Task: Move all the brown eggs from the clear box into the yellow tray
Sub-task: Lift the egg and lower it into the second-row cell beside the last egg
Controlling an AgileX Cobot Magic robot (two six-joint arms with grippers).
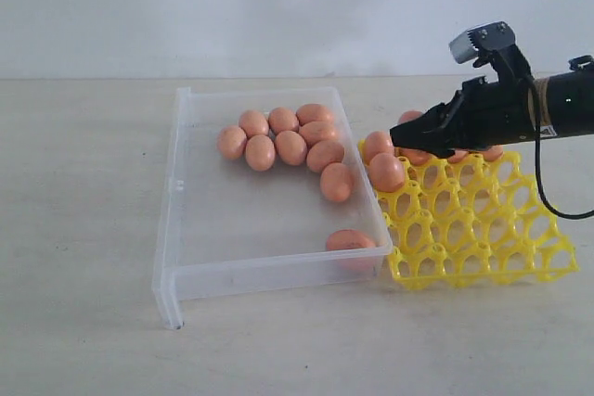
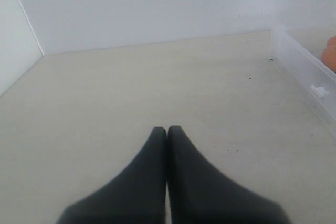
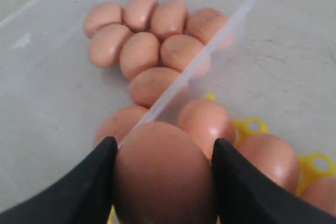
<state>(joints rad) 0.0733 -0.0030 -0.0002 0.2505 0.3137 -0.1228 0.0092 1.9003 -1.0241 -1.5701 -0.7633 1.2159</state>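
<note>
Right wrist view: right gripper (image 3: pixel 164 148) clamps an egg (image 3: pixel 163 182) over the tray (image 1: pixel 483 229), far-left, beside the box (image 1: pixel 172 229). Released off-centre, it may crack seated eggs (image 1: pixel 386 172). Left gripper (image 2: pixel 167 132) closed, empty.

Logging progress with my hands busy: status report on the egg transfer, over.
Left end effector shut, idle over table. Right end effector shut on a brown egg, above yellow tray. About ten eggs in clear box. No obstruction seen.
</note>
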